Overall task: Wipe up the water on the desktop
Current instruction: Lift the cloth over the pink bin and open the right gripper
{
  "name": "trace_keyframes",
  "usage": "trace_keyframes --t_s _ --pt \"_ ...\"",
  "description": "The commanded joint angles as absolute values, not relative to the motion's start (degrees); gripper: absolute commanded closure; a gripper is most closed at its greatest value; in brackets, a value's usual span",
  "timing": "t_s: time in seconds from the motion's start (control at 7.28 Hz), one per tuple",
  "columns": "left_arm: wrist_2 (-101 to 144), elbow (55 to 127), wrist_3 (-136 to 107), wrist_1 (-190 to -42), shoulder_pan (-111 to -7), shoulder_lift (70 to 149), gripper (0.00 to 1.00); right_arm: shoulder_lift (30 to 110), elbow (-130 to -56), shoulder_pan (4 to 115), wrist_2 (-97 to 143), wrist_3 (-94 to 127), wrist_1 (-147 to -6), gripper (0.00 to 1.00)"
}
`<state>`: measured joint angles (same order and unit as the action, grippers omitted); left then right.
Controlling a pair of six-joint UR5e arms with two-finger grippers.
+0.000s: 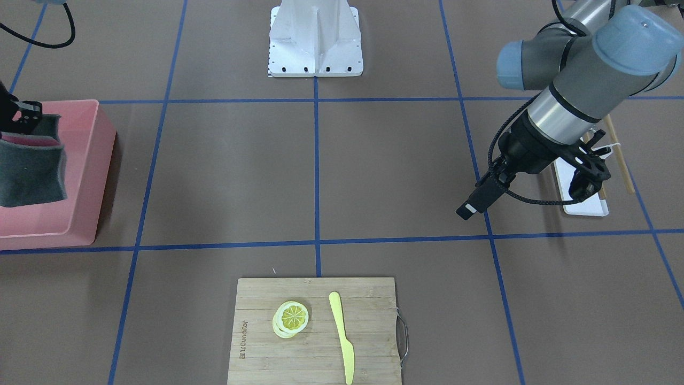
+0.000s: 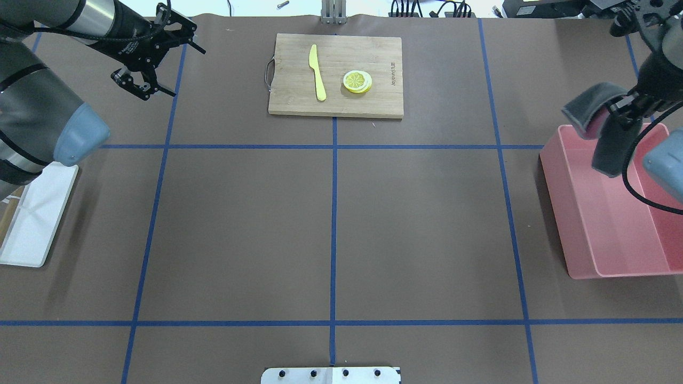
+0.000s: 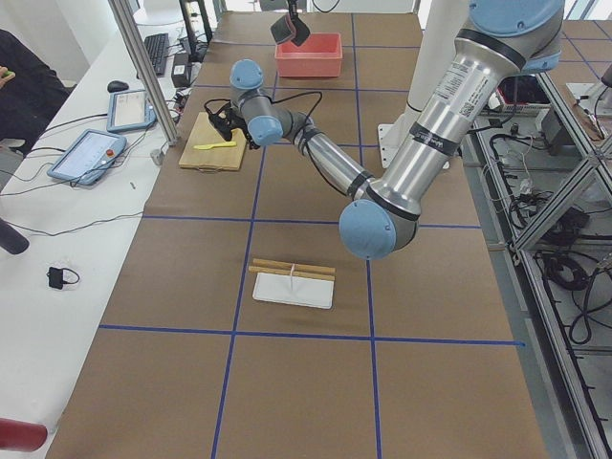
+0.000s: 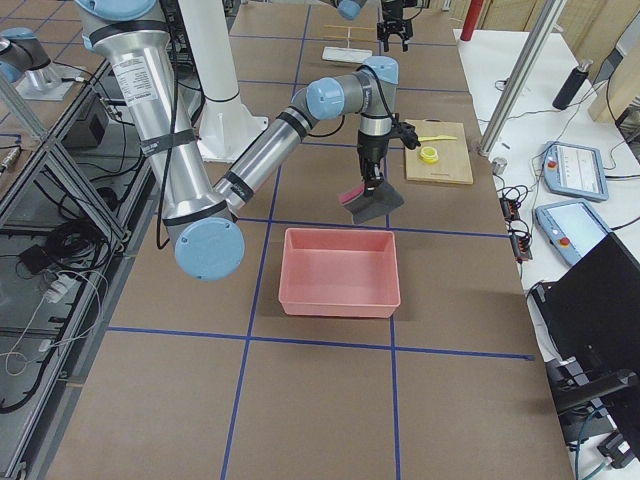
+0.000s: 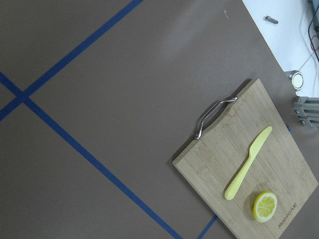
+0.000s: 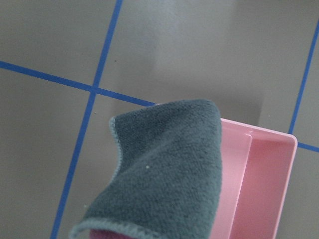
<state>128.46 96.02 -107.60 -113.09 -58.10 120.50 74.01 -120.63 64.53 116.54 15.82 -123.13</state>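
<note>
The brown desktop (image 2: 416, 224) with blue tape lines shows no water that I can make out. My right gripper (image 2: 621, 109) is shut on a dark grey cloth (image 2: 589, 106) and holds it in the air over the far left corner of the pink bin (image 2: 587, 266). The cloth hangs folded; it also shows in the front view (image 1: 32, 171) and fills the right wrist view (image 6: 169, 169). My left gripper (image 2: 187, 73) is open and empty, above the desktop left of the cutting board (image 2: 336, 104).
The bamboo cutting board (image 1: 315, 363) carries a yellow knife (image 1: 342, 337) and a lemon slice (image 1: 292, 316). A white tray (image 2: 32, 218) with chopsticks lies at the desktop's left edge. The white robot base (image 1: 315, 37) stands at the robot's side.
</note>
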Motion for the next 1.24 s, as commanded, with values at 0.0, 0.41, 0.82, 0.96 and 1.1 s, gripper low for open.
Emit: trace_keyframes --t_s 0.0,0.41,0.82,0.96,1.1 --pt "128.6 96.3 -107.7 -113.0 -58.1 120.5 0.02 82.3 -121.5 67.1 116.5 13.2 -123.9 1.0" --pt "128.6 96.3 -107.6 -113.0 -58.1 120.5 0.02 83.1 -121.0 67.0 116.6 13.2 -123.9 0.85" --pt "128.1 96.7 -105.9 -112.7 -58.3 120.5 0.02 82.4 -120.5 67.2 116.9 13.6 -123.8 0.0" --pt "128.6 97.5 -100.1 -112.8 -58.6 119.4 0.02 82.4 -120.9 67.3 116.6 14.2 -123.8 0.0" --pt "128.1 101.3 -91.9 -112.8 -58.8 115.4 0.02 81.0 -121.0 67.9 116.5 14.7 -121.7 0.0"
